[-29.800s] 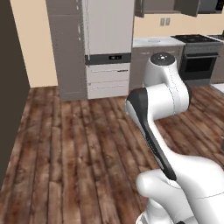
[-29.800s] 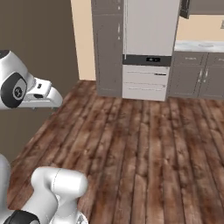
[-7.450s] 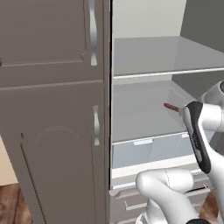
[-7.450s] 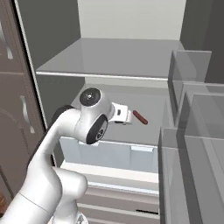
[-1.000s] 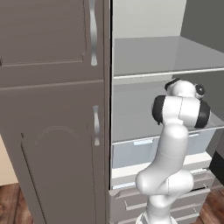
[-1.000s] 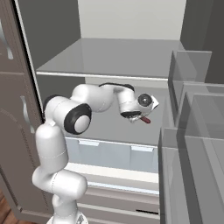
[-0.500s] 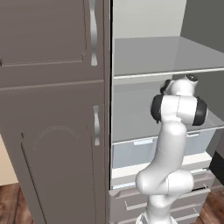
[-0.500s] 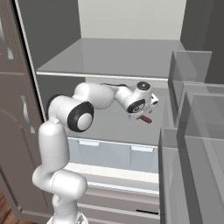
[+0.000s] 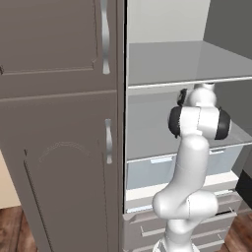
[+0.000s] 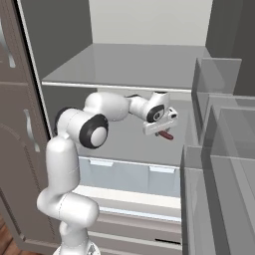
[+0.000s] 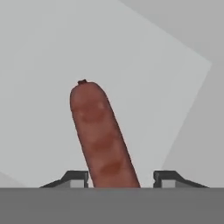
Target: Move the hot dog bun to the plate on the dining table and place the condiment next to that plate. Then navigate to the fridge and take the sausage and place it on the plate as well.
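Note:
The sausage [image 11: 100, 135] is a red-brown link lying on the grey fridge shelf [image 11: 166, 65]. In the hand view it runs from between my fingertips up to the middle of the frame. My gripper [image 11: 120, 177] stands around its near end, jaws partly drawn in. The left fingertip [image 11: 78, 176] is right beside the sausage. A gap shows between the sausage and the right fingertip [image 11: 164, 176]. From the right base view the gripper [image 10: 162, 130] hangs low over the middle shelf, and the sausage [image 10: 166, 135] pokes out beneath it. The hot dog bun, plate and condiment are out of view.
The fridge stands open, with an upper shelf [image 10: 124, 64] above my arm and a pale drawer [image 10: 129, 174] below it. Clear door bins [image 10: 219, 149] stand close on the right. A tall grey cabinet [image 9: 59, 123] with handles flanks the fridge on the left.
My hand has shifted a little further along the shelf over the sausage. The jaws have narrowed from wide open to close around the sausage's end.

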